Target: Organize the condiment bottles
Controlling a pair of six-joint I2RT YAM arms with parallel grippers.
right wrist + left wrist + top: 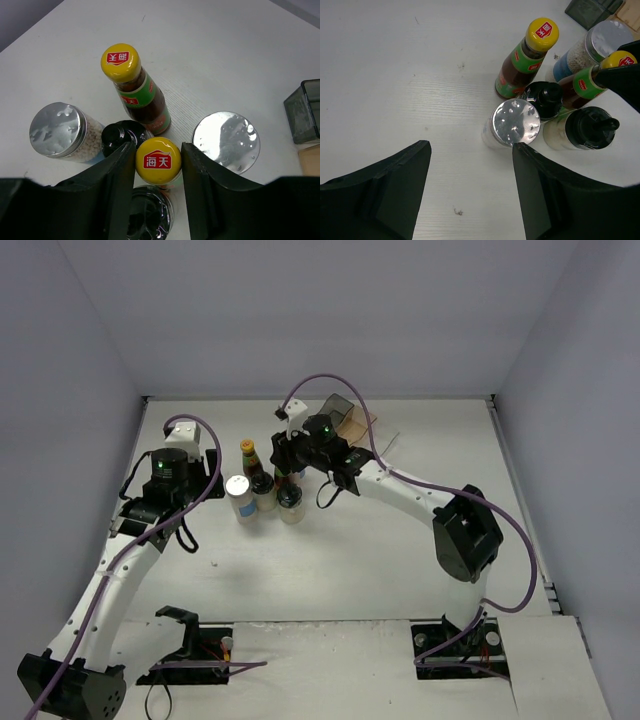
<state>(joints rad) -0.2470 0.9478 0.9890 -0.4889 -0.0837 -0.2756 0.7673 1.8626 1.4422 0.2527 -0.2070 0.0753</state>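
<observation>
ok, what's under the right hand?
A yellow-capped sauce bottle stands between the right hand's fingers, with a black-topped jar nearer the wrist. The bottle's own cap hides its body, so whether the fingers actually grip it is unclear.

Near cap [158, 160], far cap [120, 62]: red badge w/ "海天".

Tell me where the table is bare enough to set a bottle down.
Bare: the table between the bottle cluster and the arm bases, and its far-right corner past the smoky rack. Crowded: the six bottles stand packed together, the right gripper straddling one yellow-capped sauce bottle.
</observation>
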